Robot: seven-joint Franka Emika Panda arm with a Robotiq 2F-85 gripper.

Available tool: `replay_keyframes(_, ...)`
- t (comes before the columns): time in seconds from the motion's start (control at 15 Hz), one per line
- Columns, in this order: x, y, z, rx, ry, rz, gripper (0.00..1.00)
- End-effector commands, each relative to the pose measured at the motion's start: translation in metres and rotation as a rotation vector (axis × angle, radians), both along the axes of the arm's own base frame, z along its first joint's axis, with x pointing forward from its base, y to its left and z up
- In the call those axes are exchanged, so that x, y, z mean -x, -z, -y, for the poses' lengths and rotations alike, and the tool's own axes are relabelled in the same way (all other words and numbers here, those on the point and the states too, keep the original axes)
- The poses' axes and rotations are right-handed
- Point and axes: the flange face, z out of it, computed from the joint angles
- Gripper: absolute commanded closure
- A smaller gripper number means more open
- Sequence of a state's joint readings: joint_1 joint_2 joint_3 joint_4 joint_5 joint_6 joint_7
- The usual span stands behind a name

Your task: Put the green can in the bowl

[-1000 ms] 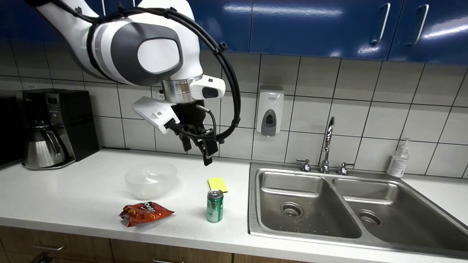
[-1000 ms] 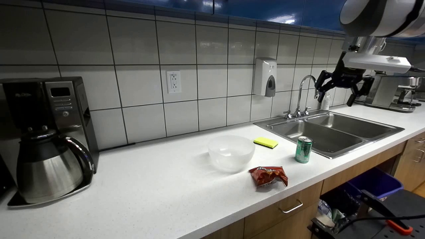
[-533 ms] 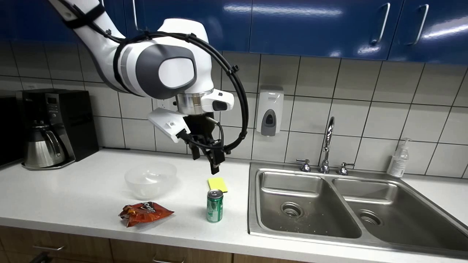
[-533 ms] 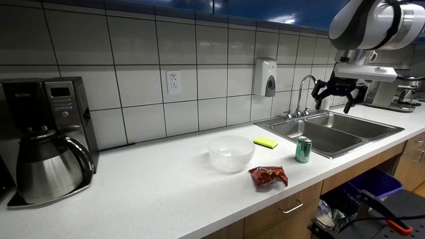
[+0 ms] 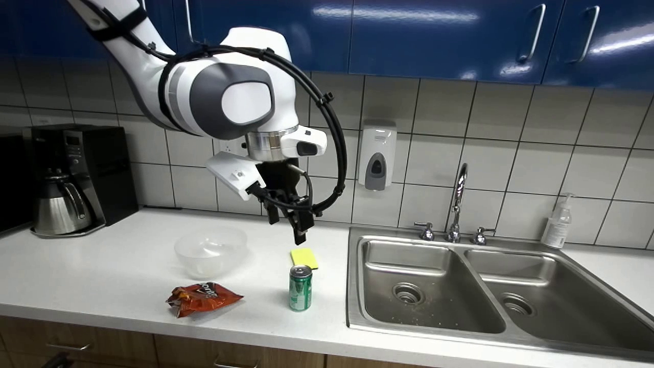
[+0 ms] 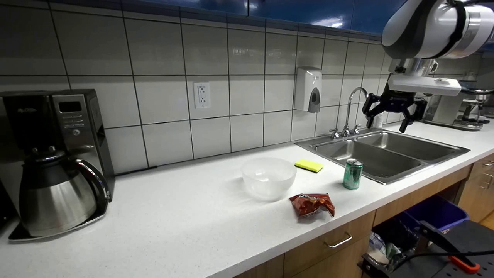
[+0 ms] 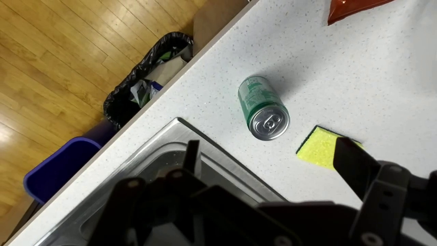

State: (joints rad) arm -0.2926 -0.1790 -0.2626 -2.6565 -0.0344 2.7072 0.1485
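The green can (image 5: 300,289) stands upright on the counter, with its silvery top up. It also shows in an exterior view (image 6: 352,174) and, from above, in the wrist view (image 7: 260,99). The clear bowl (image 5: 210,251) stands on the counter, apart from the can; it also shows in an exterior view (image 6: 268,179). My gripper (image 6: 386,127) is open and empty, well above the counter. In the wrist view my gripper (image 7: 266,147) has its fingers wide apart, and the can lies just ahead of the gap between them.
A yellow sponge (image 7: 319,147) lies near the can, partly behind a finger in the wrist view. A red-orange snack packet (image 5: 203,299) lies in front of the bowl. The steel sink (image 5: 429,286) borders the can's side. A coffee maker (image 6: 58,162) stands at the far end.
Over the last second my gripper has come down, moving slightly right in an exterior view and left in an exterior view. It has hardly moved in the last half second. The can and bowl are unmoved.
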Motion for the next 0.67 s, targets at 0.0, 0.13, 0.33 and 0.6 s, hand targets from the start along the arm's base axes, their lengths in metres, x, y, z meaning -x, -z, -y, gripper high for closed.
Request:
replay_keyframes(0.0, -0.003, 0.003, 0.002, 0.002, 0.022, -0.015, 0.0)
replay_keyframes(0.13, -0.003, 0.006, 0.003, -0.003, 0.038, -0.018, 0.0)
replay_keyframes(0.33, -0.007, 0.016, 0.005, -0.009, 0.044, -0.031, 0.0)
replay_keyframes(0.6, -0.015, 0.028, 0.01, -0.013, 0.038, -0.049, 0.0)
